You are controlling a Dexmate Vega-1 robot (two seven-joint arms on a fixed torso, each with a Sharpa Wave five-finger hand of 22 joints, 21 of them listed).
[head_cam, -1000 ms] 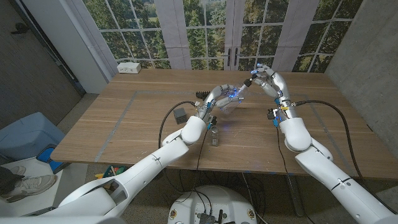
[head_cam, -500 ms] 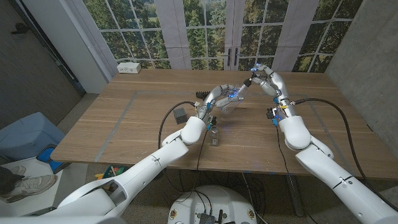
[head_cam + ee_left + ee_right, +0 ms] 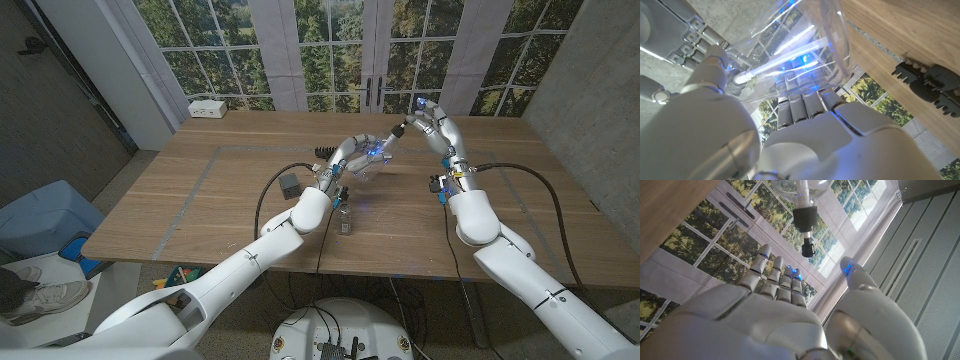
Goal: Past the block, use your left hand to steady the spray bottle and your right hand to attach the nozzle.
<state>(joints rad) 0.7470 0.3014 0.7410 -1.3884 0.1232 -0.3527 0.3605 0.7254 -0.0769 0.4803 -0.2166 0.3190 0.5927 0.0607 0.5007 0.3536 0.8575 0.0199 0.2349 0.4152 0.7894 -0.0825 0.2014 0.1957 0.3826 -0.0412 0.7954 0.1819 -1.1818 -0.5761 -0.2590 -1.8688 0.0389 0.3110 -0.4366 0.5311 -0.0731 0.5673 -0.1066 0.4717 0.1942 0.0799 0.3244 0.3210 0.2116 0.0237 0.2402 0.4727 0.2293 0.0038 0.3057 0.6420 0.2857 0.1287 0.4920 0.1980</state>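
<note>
The right robot hand (image 3: 432, 125) has released the nozzle (image 3: 398, 129) and opened.

A white power strip (image 3: 208, 109) is seen at the wooden table's (image 3: 200, 200) far left edge; a black toothed clip (image 3: 322, 152) is set mid-table.

I see spray bottle (image 3: 368, 160) near table (image 3: 200, 200) middle, toward far side, tilted, in my left hand (image 3: 345, 158). Nozzle (image 3: 398, 131) on bottle's right end. My right hand (image 3: 432, 128) just right of nozzle, apart from it. Block (image 3: 290, 183) left of bottle, nearer me. Small bottle (image 3: 345, 221) in front, near edge. Power strip (image 3: 208, 109) at far left corner.
</note>
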